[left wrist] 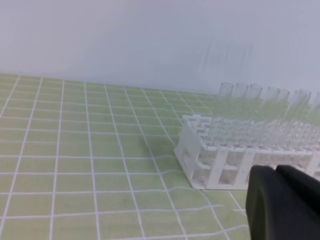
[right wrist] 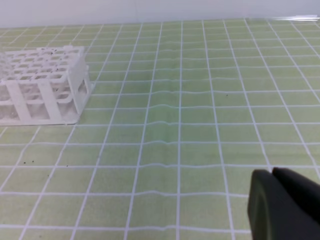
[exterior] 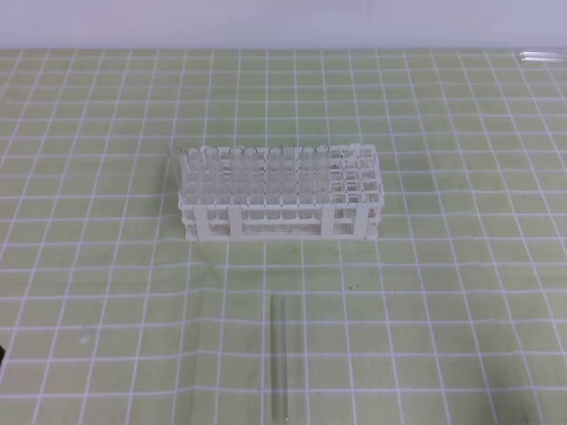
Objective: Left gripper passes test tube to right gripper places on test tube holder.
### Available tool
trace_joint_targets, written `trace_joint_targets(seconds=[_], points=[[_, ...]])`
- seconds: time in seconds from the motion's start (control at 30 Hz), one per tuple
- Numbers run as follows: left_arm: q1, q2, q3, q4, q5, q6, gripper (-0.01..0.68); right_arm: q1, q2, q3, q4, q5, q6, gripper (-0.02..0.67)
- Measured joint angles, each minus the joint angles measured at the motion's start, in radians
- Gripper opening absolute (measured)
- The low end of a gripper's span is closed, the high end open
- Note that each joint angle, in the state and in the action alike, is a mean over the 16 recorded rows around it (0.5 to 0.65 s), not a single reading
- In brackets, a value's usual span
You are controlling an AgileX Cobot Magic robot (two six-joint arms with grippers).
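We found the task barely begun, by our reading. Nearest the front edge of the counter, a green mat with a white grid, the test tube lay flat and alone, pointing roughly toward the rack and well apart from it. Nothing touched it.

Only a dark bit of each arm showed in the high view. In the left wrist view the left gripper appeared only as a dark mass at the lower right; its fingers sat pressed together with nothing between them. The right gripper looked the same in its own view: fingers together, empty, low over bare mat.

Farther back stood the test tube holder, upright on the counter. Most of its holes carried other clear tubes; the squares at its right end looked free, and we judged one of these a likely slot.

Still to do, as we judged it: the pick-up by the left gripper, the hand-over to the right, and the placing in the holder.

At the far right edge lay something clear, too faint to name.
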Motion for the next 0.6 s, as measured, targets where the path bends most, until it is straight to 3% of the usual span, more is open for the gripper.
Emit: trace_joint_targets(seconds=[0.33,0.6], points=[[0.000,-0.006,0.003,-0.027,0.002,-0.017,-0.002,0.000,0.000,0.000,0.039,-0.072,0.000,-0.016],[0.000,0.002,-0.003,-0.068,-0.004,-0.049,-0.002,0.000,0.000,0.000,0.198,-0.248,0.001,-0.016]])
